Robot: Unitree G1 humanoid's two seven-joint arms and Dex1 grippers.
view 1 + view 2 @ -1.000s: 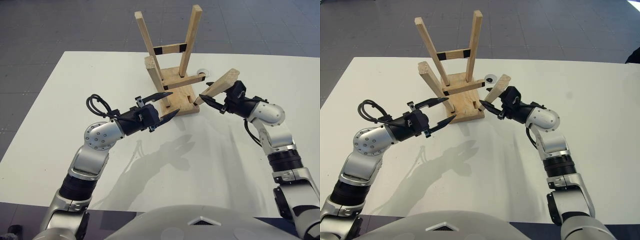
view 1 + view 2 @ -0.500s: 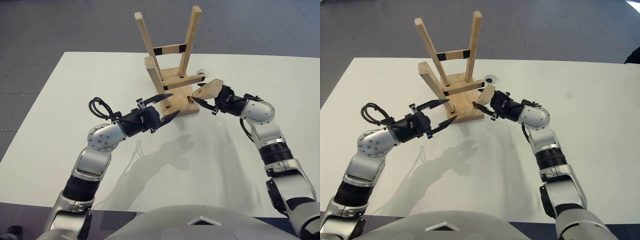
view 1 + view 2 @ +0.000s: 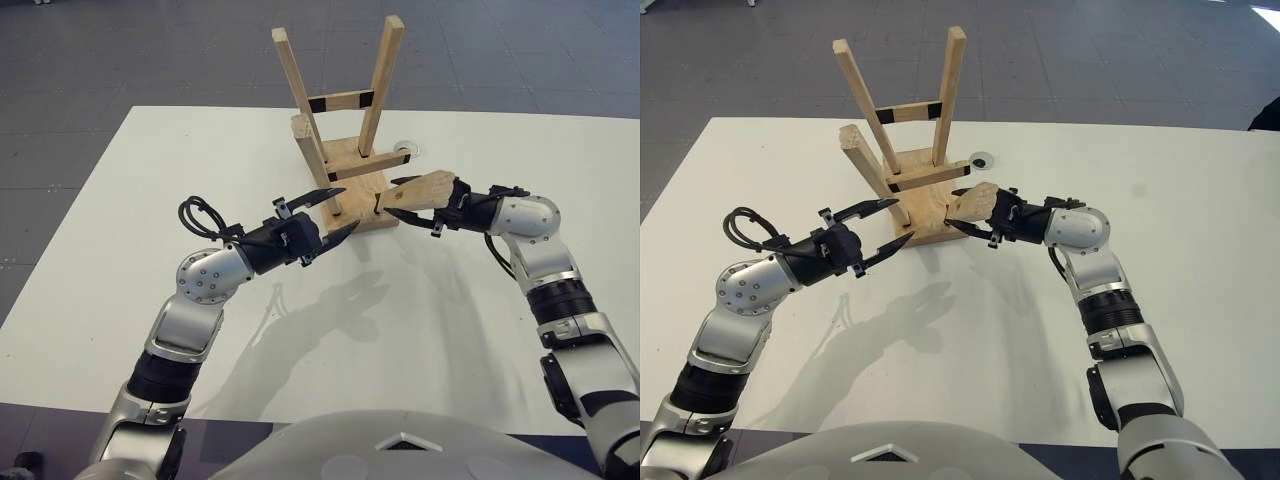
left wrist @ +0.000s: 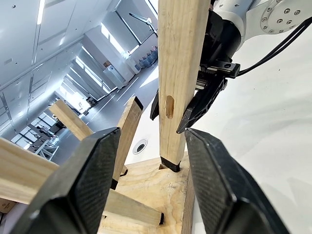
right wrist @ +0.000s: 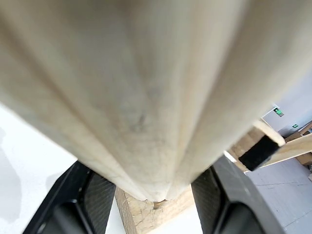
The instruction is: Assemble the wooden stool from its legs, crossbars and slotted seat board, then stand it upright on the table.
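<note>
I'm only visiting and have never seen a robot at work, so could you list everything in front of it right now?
flat white table: one, white, under everything.
pale wooden seat board: one, light wood, lying on the table.
fitted wooden legs: three, light wood, sticking up from the board.
black-ended wooden crossbars: two, light wood, one joining two of those legs, the other sticking out from the third.
loose wooden leg: one, light wood, its end at the board's right corner.
small round disc: one, pale with a dark centre, on the table to the right of the board.
left arm: one, silver and black, jaws open near the board.
right arm: one, silver and black, jaws shut on the loose leg.
</note>
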